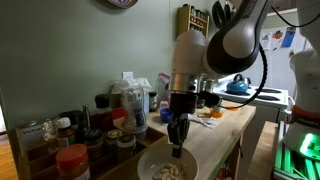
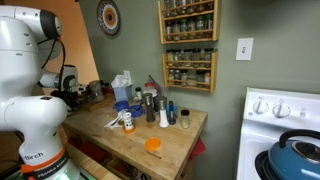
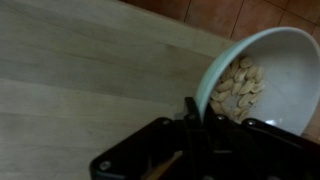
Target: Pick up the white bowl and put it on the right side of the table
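The white bowl holds pale tan pieces and fills the right of the wrist view, with floor tiles showing past it. My gripper is shut on its near rim, one finger inside and one outside. In an exterior view the gripper points straight down onto the bowl at the near end of the wooden table. In the exterior view from the other end, the table shows but the arm hides the bowl. I cannot tell whether the bowl rests on the table or hangs just above it.
Jars and containers crowd the table's wall side, with an orange-lidded jar next to the bowl. Spice jars and an orange object stand toward the far end. A stove with a blue kettle lies beyond.
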Controlling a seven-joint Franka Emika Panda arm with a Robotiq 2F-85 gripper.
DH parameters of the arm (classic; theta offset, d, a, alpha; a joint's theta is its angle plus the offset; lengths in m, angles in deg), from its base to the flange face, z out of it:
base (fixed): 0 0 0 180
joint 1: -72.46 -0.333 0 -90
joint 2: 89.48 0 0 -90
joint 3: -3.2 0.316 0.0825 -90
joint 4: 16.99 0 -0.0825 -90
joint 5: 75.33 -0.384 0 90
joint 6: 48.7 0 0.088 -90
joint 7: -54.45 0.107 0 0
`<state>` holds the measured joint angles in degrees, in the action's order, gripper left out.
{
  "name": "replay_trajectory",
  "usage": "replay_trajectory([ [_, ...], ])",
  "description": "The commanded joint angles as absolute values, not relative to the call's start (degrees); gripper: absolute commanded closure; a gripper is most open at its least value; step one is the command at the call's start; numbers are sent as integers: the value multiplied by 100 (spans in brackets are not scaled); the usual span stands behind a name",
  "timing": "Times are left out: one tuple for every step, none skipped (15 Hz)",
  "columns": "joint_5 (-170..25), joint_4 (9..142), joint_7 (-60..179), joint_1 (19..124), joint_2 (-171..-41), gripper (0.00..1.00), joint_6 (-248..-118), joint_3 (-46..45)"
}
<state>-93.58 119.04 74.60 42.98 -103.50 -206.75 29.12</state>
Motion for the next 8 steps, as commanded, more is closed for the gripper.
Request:
replay_trajectory([
  [-9354,11930,7472,4344,-10311,93,-20663,2949],
  [-9364,11945,7472,4348,-10294,93,-20665,2956],
  [-9521,12077,7451,4413,-10207,98,-20740,2995],
  [-9698,12277,7427,4488,-10058,98,-20815,3040],
  [-9801,12409,7423,4529,-9964,98,-20851,3057],
  [-9948,12587,7417,4583,-9849,98,-20935,3082],
  [-10089,12722,7427,4631,-9772,98,-20995,3095],
  [-10320,12863,7326,4715,-9700,98,-21087,3163],
])
